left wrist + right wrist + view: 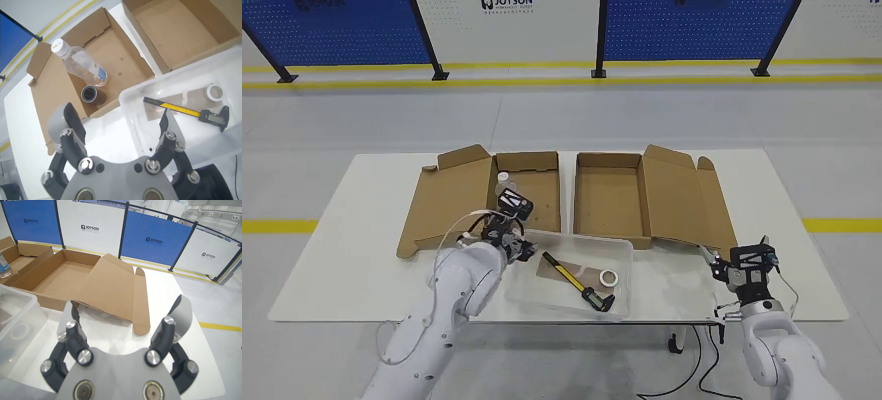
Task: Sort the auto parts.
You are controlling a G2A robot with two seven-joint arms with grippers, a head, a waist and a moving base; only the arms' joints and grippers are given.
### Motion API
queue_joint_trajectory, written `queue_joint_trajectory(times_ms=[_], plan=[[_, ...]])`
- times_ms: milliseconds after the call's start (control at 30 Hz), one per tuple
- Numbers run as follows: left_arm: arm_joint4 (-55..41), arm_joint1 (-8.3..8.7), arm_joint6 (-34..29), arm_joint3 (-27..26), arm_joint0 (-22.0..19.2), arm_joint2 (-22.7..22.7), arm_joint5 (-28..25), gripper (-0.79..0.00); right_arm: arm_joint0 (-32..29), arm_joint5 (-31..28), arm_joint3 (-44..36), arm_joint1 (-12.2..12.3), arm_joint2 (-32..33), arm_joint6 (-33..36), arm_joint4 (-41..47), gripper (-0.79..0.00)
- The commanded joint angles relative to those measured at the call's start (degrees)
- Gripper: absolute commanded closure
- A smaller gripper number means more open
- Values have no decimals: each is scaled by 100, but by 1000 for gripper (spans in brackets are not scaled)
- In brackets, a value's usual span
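Your left tool (118, 109) and right tool (124, 300) hang released. The caliper (186, 109), at the left's 4 o'clock, looks stiff, light, slick: pinch its yellow beam.

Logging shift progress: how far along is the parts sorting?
Done: a bottle and a black cylinder sit in the left box. In hand: nothing; the left pincer and right pincer are both open and empty. Left: the caliper and white ring lie in the clear bin, waiting to be boxed.
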Motion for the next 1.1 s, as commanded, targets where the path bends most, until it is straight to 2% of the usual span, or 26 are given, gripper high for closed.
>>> queue_joint_trajectory(times_ms=[0,267,533,767,1067], plan=[[197,9,-74,110,14,100,-208,-785,0,0,0,0,0,0,0,-785],[412,-19,-360,284,-26,517,-740,-785,0,0,0,0,0,0,0,-785],[361,11,-790,284,-14,697,-1642,-785,0,0,0,0,0,0,0,-785],[-20,13,-1178,209,16,721,-1832,-785,0,0,0,0,0,0,0,-785],[-234,3,-1247,175,7,762,-1680,-785,0,0,0,0,0,0,0,-785]])
